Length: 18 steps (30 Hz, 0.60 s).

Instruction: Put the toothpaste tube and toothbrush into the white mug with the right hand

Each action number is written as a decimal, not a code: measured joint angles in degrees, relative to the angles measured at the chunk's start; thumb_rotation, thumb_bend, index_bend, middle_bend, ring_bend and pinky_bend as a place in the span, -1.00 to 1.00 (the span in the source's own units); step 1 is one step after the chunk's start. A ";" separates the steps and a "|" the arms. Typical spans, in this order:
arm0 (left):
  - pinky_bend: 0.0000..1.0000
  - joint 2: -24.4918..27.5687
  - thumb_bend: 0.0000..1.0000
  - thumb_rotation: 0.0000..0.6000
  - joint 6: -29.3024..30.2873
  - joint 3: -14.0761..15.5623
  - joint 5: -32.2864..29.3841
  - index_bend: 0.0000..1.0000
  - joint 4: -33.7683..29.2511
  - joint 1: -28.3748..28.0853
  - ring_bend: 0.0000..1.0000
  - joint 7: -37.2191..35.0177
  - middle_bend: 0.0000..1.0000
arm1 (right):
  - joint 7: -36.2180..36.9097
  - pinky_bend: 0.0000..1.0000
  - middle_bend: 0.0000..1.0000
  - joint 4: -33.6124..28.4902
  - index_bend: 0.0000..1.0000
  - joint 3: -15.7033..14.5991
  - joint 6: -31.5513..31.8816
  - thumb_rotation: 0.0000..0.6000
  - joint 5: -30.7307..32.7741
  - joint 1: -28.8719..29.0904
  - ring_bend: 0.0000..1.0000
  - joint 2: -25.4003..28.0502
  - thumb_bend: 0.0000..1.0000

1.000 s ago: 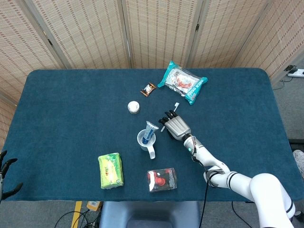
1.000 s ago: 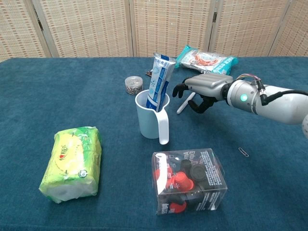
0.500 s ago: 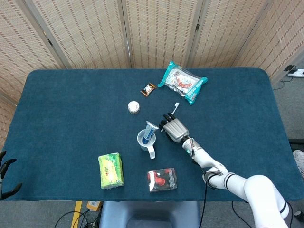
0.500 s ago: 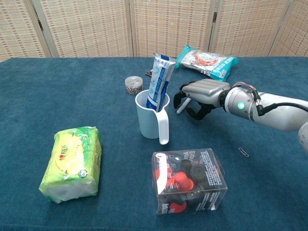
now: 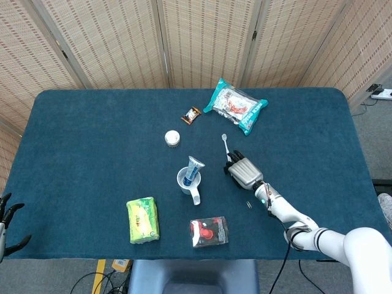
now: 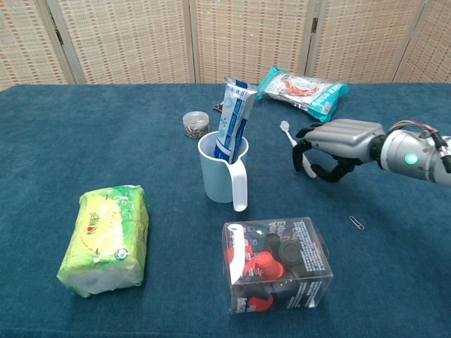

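Right hand is down at the table to the right of the mug, and I have its fingers curled around the toothbrush. From the chest view I see the brush slanting through the grip, head end sticking up and to the left of the fingers, handle end poking out below them. In the head view the same hand sits just right of the mug, with the brush pointing away toward the far side of the table.

Toothpaste already stands upright in the mug, leaning on the rim, its top well above it.

At the table's near left corner my left hand only just shows in the head view, fingers apart, holding nothing.

A clear box lies in front of the mug, and a green pack is off to the left.
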 measured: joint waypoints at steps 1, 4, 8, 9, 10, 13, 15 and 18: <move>-0.70 -0.01 -0.54 1.00 0.04 -0.02 0.02 -0.48 -0.03 -0.01 -0.90 0.01 -0.84 | -0.39 -0.88 -0.41 -0.76 -0.21 -0.29 0.11 1.00 0.03 -0.40 -0.92 0.85 0.19; -0.70 0.06 -0.54 1.00 -0.01 -0.04 -0.06 -0.48 -0.08 -0.02 -0.90 0.12 -0.85 | -1.72 -0.88 -0.39 -3.16 -0.20 -1.12 0.62 1.00 0.16 -1.67 -0.92 3.90 0.19; -0.70 0.02 -0.54 1.00 -0.15 0.03 -0.08 -0.48 -0.19 -0.05 -0.90 0.30 -0.84 | -3.51 -0.88 -0.38 -5.58 -0.18 -1.49 1.27 1.00 1.39 -3.35 -0.92 8.03 0.19; -0.70 -0.01 -0.54 1.00 -0.19 0.05 0.00 -0.48 -0.28 -0.11 -0.90 0.41 -0.84 | -3.69 -0.88 -0.38 -5.74 -0.18 -1.31 1.32 1.00 1.99 -3.54 -0.92 8.42 0.19; -0.70 -0.06 -0.54 1.00 -0.21 0.07 0.08 -0.48 -0.36 -0.15 -0.90 0.50 -0.84 | -3.80 -0.88 -0.38 -5.80 -0.18 -1.00 1.35 1.00 2.65 -3.68 -0.92 8.57 0.19; -0.70 -0.09 -0.54 1.00 -0.16 0.07 0.34 -0.48 -0.69 -0.28 -0.90 0.78 -0.84 | -3.80 -0.88 -0.38 -5.35 -0.18 0.97 1.34 1.00 4.94 -3.68 -0.92 8.05 0.19; -0.70 0.04 -0.54 1.00 -0.09 0.02 0.40 -0.48 -0.91 -0.35 -0.90 0.93 -0.84 | -3.85 -0.88 -0.38 -4.23 -0.18 2.46 0.98 1.00 6.33 -3.25 -0.92 6.73 0.19; -0.70 0.34 -0.54 1.00 0.10 -0.08 0.42 -0.48 -1.15 -0.35 -0.90 1.04 -0.84 | -3.89 -0.88 -0.36 -1.85 -0.27 3.87 0.13 1.00 7.43 -2.14 -0.92 4.23 0.20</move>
